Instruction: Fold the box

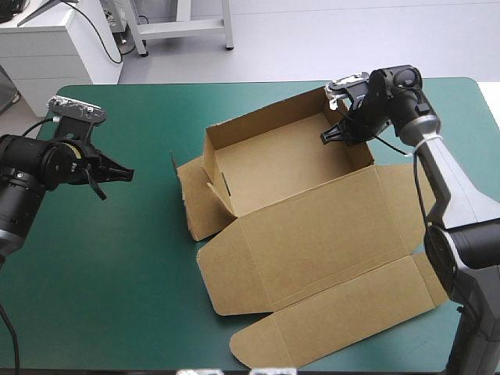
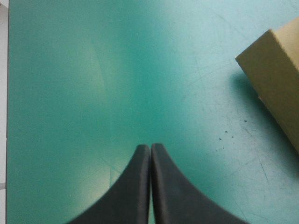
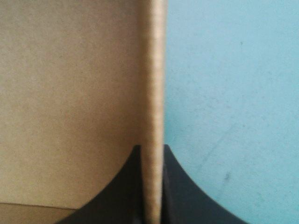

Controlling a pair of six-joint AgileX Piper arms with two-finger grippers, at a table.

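Box (image 3: 154, 70) wall inside right end effector (image 3: 152, 147)

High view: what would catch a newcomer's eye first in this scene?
The brown box at the table's middle, an open tray with its lid lying flat toward the near edge. The right pincer is shut on the tray's right wall, while the left pincer hangs shut over the teal-green cover, left of the box.

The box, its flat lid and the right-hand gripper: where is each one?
box (image 1: 289, 166), high view: inner floor of the tray.
lid (image 1: 320, 226), high view: middle of the flat panel.
right gripper (image 1: 326, 137), high view: between the tips of its jaws, clamped on the box's wall.
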